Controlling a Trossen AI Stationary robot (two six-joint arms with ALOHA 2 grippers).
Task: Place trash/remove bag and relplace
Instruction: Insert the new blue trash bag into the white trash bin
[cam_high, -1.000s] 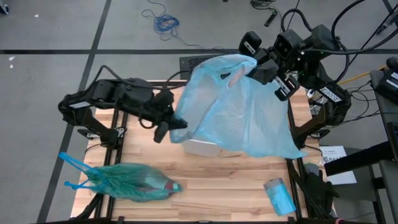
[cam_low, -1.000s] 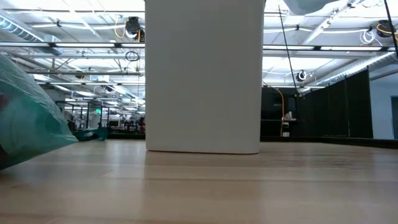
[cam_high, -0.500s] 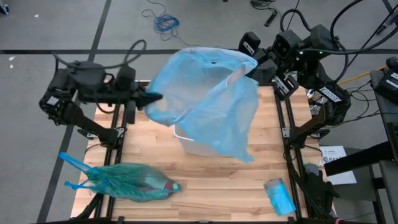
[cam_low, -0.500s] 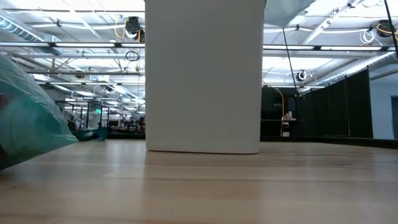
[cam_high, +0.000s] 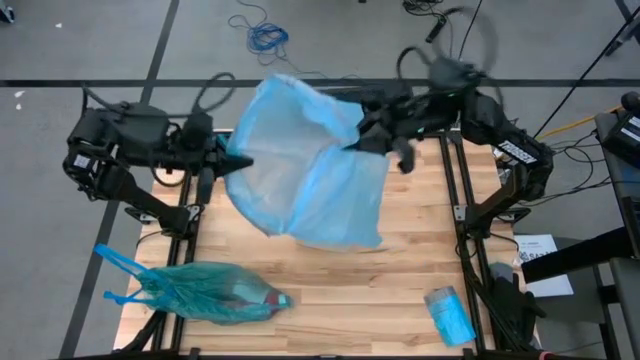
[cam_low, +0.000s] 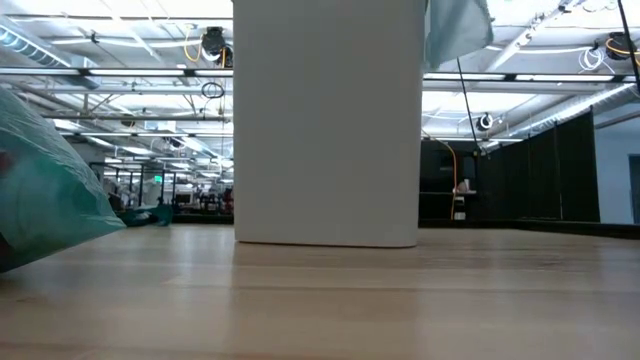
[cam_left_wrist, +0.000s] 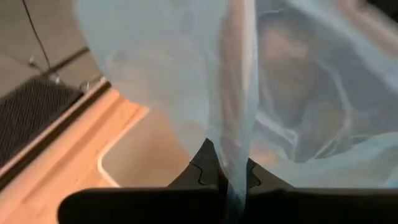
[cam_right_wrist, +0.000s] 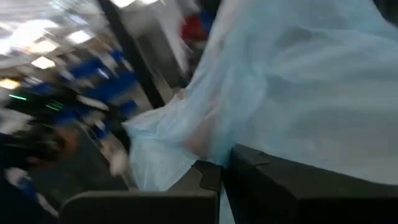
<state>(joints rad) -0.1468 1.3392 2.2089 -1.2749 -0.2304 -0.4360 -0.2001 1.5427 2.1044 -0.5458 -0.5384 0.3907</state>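
Wooden table (cam_high: 330, 290) centre frame, white bin (cam_low: 328, 120) under bag | left gripper (cam_high: 243, 160) and right gripper (cam_high: 372, 135) both pinched shut on pale blue bag (cam_high: 310, 170), spread aloft | tied green trash bag (cam_high: 205, 292) lower left | step: fitting new liner | next: lower mouth around bin rim

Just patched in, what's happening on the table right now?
Both arms hold a fresh blue bag stretched between them above the white bin. The left tool is shut on one edge, the right tool on the opposite edge. The bag hangs open in the air, not yet over the bin's rim. The full green bag lies tied at the table's front left.
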